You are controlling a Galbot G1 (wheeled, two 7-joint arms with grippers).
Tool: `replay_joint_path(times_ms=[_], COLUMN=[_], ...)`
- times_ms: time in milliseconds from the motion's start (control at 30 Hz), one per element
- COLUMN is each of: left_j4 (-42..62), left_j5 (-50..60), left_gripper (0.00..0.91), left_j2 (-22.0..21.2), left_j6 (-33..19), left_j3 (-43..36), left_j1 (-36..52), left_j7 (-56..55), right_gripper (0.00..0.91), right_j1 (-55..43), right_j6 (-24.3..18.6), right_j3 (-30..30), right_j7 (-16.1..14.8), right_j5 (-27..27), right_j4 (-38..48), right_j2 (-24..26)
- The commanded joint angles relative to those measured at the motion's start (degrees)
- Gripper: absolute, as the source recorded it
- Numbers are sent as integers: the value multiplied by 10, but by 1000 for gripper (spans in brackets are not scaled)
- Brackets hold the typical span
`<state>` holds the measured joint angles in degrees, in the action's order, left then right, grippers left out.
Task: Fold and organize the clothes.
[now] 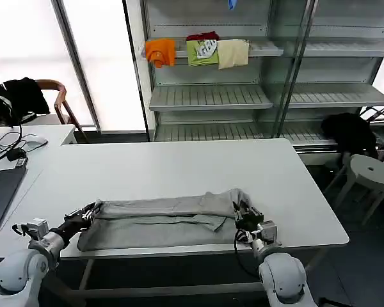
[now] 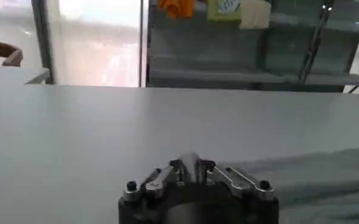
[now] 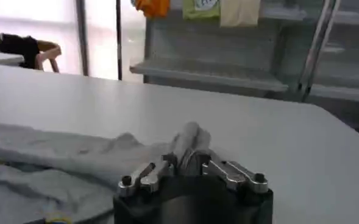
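While one grey shirt (image 1: 160, 220) is lying half-folded on the bench (image 1: 179, 169), left gripper (image 1: 89, 212) and right gripper (image 1: 243, 211) are clamping its ends, jaws together.

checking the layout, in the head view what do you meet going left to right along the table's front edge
Left tool pinching one end, then the light grey cotton shirt folded into a long band, then the right tool pinching the other end.
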<state>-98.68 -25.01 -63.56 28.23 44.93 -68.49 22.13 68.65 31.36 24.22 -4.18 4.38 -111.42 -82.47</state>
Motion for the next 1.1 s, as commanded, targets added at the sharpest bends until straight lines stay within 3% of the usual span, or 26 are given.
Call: replay_joint_path(times_ms=[33,167,267,333,433,733,933,1033,1067,1100], left_j4=[-5,-23,-48,-64,-82,-87,-85,-84,-82,-82], left_j5=[28,26,18,18,19,40,54,60,62,63], left_gripper=[907,907,907,907,907,907,776,675,584,584], left_j2=[-6,-15,-34,-52,-74,-102,-106,-106,-107,-108], left_j6=[-4,-7,-13,-14,-13,-19,-18,-20,-21,-21], left_j3=[2,8,13,11,5,-2,-4,-7,-8,-9], left_j1=[-10,-20,-38,-54,-68,-72,-71,-73,-73,-73], left_j7=[-8,-19,-47,-81,-108,-150,-155,-154,-153,-153], right_gripper=[907,907,907,907,907,907,907,907,907,907], right_j1=[13,17,19,8,-21,-63,-59,-59,-59,-58], right_j6=[9,7,-4,-22,-32,-16,-17,-17,-16,-16], right_j3=[8,20,36,63,84,87,82,83,83,83], right_j7=[23,24,28,34,45,46,47,48,48,48], right_j5=[66,53,-3,-130,-221,-231,-222,-220,-220,-220], right_j4=[-1,-15,-42,-76,-98,-104,-99,-98,-98,-98], right_j2=[6,8,11,12,15,25,20,21,21,21])
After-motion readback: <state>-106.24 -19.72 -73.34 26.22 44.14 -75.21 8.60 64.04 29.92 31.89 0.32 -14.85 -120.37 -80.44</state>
